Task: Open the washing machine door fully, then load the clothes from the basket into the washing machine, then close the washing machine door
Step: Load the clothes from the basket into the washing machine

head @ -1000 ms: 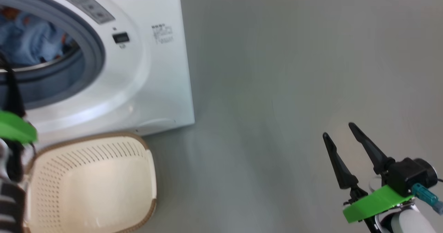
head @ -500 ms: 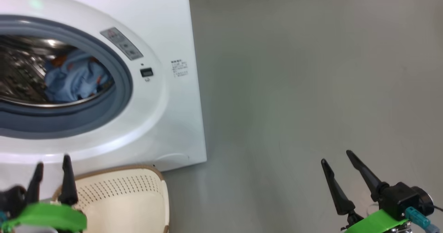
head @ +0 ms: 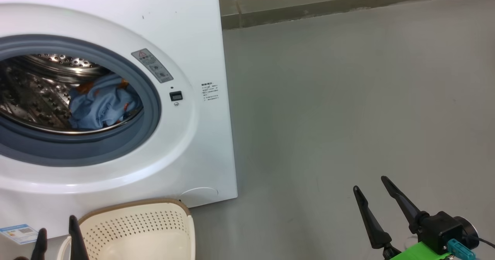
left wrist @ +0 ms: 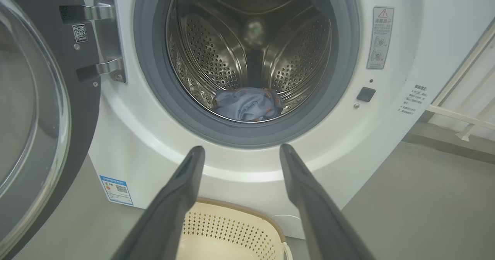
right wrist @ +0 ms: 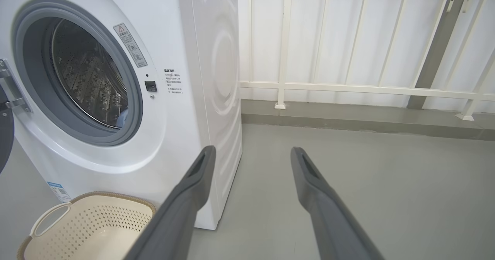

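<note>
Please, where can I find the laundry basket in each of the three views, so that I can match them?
Head view: the basket sits at the bottom left, below the washing machine.
Left wrist view: basket at the bottom centre.
Right wrist view: basket in the lower left corner.
Shared landmark: the grey warning label on the washing machine's front.

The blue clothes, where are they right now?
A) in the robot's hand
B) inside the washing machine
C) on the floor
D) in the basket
B: the blue clothes lie at the bottom of the drum inside the washing machine, whose door stands open.
</note>
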You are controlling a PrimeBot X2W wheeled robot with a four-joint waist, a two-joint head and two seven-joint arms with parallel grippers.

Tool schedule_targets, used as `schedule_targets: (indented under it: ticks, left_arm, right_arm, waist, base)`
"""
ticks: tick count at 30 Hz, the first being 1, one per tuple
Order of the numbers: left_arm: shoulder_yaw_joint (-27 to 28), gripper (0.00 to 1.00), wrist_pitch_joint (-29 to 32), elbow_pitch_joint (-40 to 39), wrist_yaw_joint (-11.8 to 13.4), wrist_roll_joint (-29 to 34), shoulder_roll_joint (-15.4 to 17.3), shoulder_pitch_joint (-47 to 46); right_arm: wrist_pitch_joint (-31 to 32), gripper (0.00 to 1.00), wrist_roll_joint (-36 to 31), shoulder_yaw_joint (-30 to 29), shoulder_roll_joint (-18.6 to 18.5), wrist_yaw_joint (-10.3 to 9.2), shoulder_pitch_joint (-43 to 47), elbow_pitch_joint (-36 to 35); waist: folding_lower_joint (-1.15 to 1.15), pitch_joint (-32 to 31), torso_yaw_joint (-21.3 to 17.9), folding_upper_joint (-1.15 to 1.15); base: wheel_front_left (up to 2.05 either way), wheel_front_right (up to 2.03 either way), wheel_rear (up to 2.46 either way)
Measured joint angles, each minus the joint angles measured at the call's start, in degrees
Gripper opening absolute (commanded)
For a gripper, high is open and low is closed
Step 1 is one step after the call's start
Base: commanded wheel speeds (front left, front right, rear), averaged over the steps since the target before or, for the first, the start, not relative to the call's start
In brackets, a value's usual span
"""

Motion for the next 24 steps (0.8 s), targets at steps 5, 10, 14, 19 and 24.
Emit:
schedule_targets:
  ticks: [5,10,14,19,24]
  left_arm:
    - [-0.38,1.00,-0.09,-1.59,0.77,0.01,-0.75,2.23]
    - [-1.05,1.00,-0.20,-2.12,1.27,0.09,-1.15,3.11]
    - [-1.30,1.00,-0.51,-2.41,1.35,0.09,-1.41,3.13]
    - [-1.47,1.00,-0.51,-2.68,1.83,0.10,-1.45,3.25]
    - [-1.85,1.00,-0.51,-3.10,2.26,0.11,-1.55,3.40]
  right_arm:
    - [-0.07,1.00,0.00,0.16,0.36,0.00,0.44,0.05]
    - [-0.09,1.00,-0.01,0.41,0.56,0.00,0.87,0.16]
    - [-0.25,1.00,-0.01,0.64,0.56,0.00,0.87,0.23]
    - [-0.25,1.00,-0.01,0.81,0.55,0.00,0.87,0.23]
    - [-0.25,1.00,-0.01,1.01,0.55,0.00,0.87,0.29]
  waist:
    - [0.00,-0.45,0.23,0.00]
    - [0.00,-0.75,0.77,0.00]
    - [0.00,-0.99,1.15,0.00]
    - [0.00,-1.09,1.39,0.00]
    - [0.00,-1.15,1.79,0.00]
  base:
    - [0.00,0.00,0.00]
    - [0.00,0.00,0.00]
    - [0.00,0.00,0.00]
    - [0.00,0.00,0.00]
    - [0.00,0.00,0.00]
